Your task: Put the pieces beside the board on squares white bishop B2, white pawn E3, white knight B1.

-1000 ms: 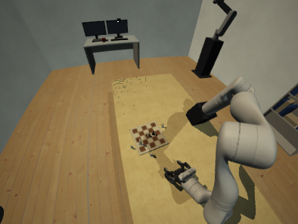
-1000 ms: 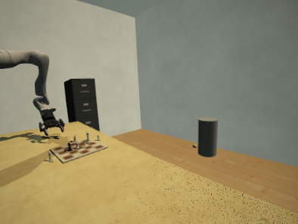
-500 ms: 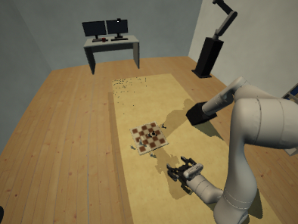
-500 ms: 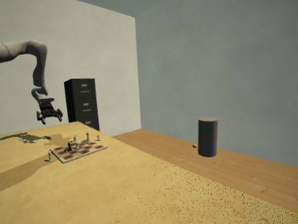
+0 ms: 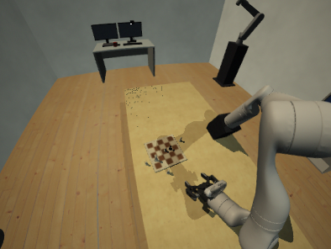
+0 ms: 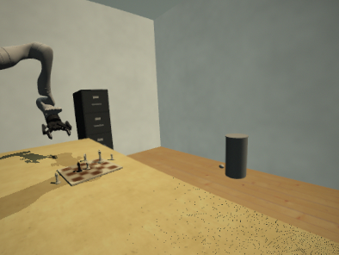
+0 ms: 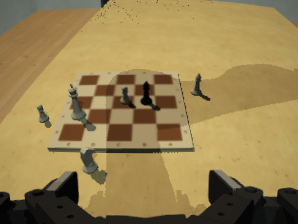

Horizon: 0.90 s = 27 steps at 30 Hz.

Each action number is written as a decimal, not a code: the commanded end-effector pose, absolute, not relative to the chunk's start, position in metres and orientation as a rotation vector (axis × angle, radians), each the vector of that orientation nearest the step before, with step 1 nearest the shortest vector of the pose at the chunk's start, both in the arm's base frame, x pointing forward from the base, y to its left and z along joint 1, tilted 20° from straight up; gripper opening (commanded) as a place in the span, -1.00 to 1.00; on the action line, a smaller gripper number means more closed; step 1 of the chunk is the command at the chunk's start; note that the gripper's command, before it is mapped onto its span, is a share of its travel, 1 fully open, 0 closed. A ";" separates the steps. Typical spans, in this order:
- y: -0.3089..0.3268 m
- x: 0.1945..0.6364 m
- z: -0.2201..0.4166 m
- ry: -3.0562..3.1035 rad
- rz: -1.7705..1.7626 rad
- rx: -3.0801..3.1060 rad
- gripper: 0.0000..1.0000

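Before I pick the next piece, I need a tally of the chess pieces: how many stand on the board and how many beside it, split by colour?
White pieces on the chessboard: 2
Black pieces on the chessboard: 1
White pieces beside the chessboard: 3
Black pieces beside the chessboard: 0
Total: 6

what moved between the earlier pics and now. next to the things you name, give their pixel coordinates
The gripper point(image 5: 201, 183) point(image 6: 57, 134) point(image 7: 143, 186) has risen away from the table and, in the top view, shifted a little to the right. Nothing was visibly taken hold of or let go. The board and its pieces look unmoved.
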<state>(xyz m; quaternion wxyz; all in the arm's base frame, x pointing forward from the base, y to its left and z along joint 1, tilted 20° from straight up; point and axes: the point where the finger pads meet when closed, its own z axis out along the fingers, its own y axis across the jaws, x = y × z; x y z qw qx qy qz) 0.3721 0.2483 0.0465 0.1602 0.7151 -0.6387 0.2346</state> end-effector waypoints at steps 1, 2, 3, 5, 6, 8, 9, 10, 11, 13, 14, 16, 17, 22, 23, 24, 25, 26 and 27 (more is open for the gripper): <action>0.245 0.373 0.046 -1.839 0.665 2.032 1.00; 0.243 0.374 0.045 -1.852 0.657 2.023 1.00; 0.240 0.374 0.044 -1.867 0.649 2.011 1.00; 0.233 0.374 0.040 -1.907 0.625 1.981 1.00; 0.228 0.375 0.038 -1.932 0.611 1.961 1.00; 0.218 0.375 0.033 -1.992 0.576 1.911 1.00; 0.212 0.375 0.030 -2.026 0.556 1.880 1.00; 0.205 0.374 0.026 -2.064 0.533 1.845 1.00; 0.198 0.374 0.023 -2.104 0.509 1.806 1.00; 0.183 0.372 0.016 -2.192 0.455 1.714 1.00; 0.175 0.371 0.012 -2.239 0.426 1.661 1.00; 0.166 0.370 0.009 -2.288 0.395 1.602 1.00; 0.166 0.370 0.009 -2.288 0.395 1.602 1.00; 0.124 0.358 -0.009 -2.536 0.222 1.229 1.00; 0.115 0.356 -0.012 -2.583 0.186 1.139 1.00; 0.107 0.353 -0.015 -2.628 0.149 1.044 1.00; 0.099 0.350 -0.017 -2.671 0.112 0.944 1.00; 0.091 0.347 -0.020 -2.710 0.075 0.840 1.00; 0.083 0.344 -0.022 -2.746 0.038 0.733 1.00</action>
